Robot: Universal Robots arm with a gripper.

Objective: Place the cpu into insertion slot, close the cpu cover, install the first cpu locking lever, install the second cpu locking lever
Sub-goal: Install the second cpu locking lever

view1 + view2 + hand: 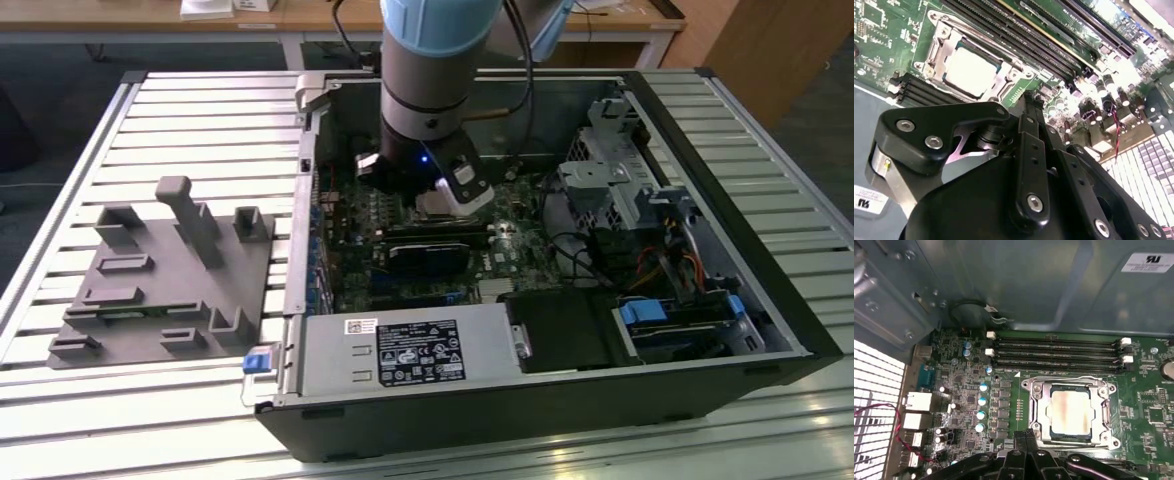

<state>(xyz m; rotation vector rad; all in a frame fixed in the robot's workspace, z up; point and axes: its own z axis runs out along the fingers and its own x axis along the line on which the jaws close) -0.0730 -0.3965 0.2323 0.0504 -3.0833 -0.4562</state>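
The cpu [1070,412] lies flat in the insertion slot [1051,432] on the green motherboard [1019,400], its pale metal face showing through the square window of the cpu cover [1036,407], which lies down flat over the socket — the same arrangement shows in the second wrist view, with the cpu [970,71] framed by the silvery cover [941,50]. Just beside the insertion slot run four long black memory slots [1054,352], parallel to one of its edges. The gripper [1026,436] hangs just above the motherboard beside the insertion slot, its two black fingers [1029,107] pressed together with no gap between them and holding nothing; their tips sit close to the cover's edge, though whether they touch it cannot be told. In the exterior view the arm [427,70] reaches straight down into the open computer case [747,300], which lies on its side on a slatted metal counter [160,400] — a grey fixture block [167,275] rests on the counter right beside the case, on the exterior view's left.
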